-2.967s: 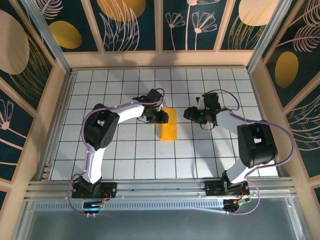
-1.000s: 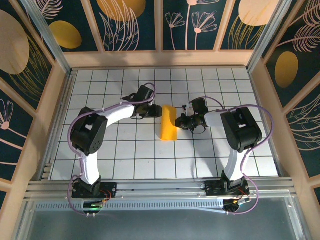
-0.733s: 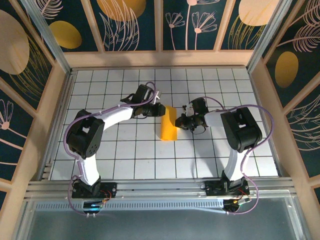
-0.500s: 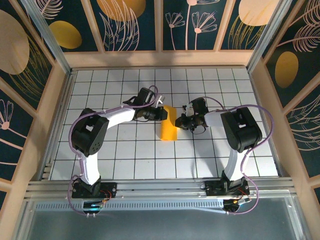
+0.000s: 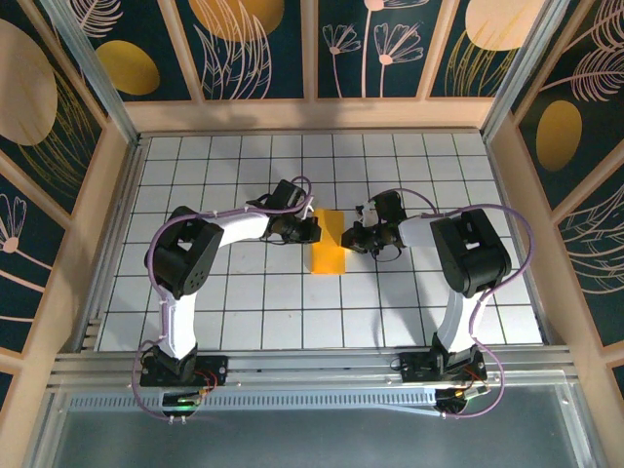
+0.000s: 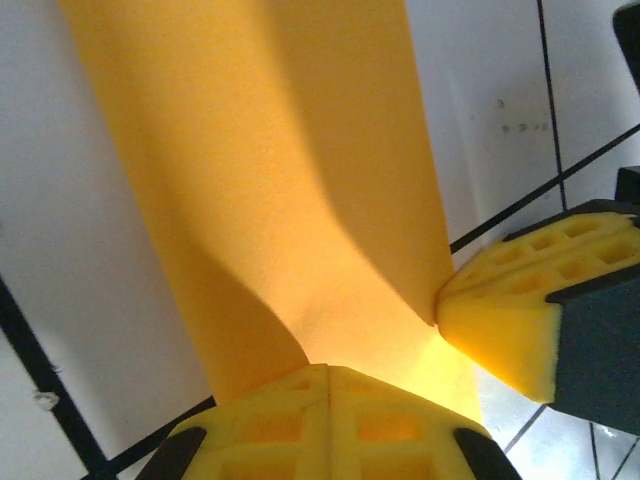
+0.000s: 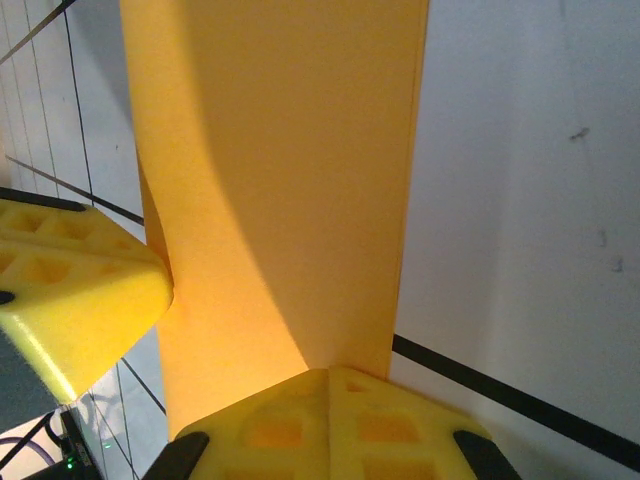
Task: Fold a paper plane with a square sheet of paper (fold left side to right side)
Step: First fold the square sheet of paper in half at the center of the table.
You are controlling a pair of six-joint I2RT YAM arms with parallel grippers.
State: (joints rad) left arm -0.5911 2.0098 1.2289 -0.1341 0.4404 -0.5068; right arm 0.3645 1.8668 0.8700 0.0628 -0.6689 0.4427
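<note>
Your paper (image 5: 329, 246) lies on the white gridded table (image 5: 244, 312), near the middle and between the two arms. It shows as a narrow orange-yellow strip, its long sides running away from the arm bases.

Your left claw (image 5: 312, 230) sits against the strip's left edge, toward the far end. The right claw (image 5: 346, 237) meets the right edge almost opposite it, so the two face each other across the paper.

From the left wrist, the left claw (image 6: 326, 385) has its yellow pads pressed together with no gap. The paper (image 6: 280, 150) runs right up to their tips, bowing a little there. The right claw's pad (image 6: 505, 320) touches the strip's edge at the right of that view.

From the right wrist, the right claw (image 7: 330, 390) is likewise pressed together, with the paper (image 7: 290, 150) reaching its tips. The left claw's pad (image 7: 75, 300) touches the sheet at the left.

You cannot tell from these views whether either claw has paper pinched between its pads or merely bears on it.
</note>
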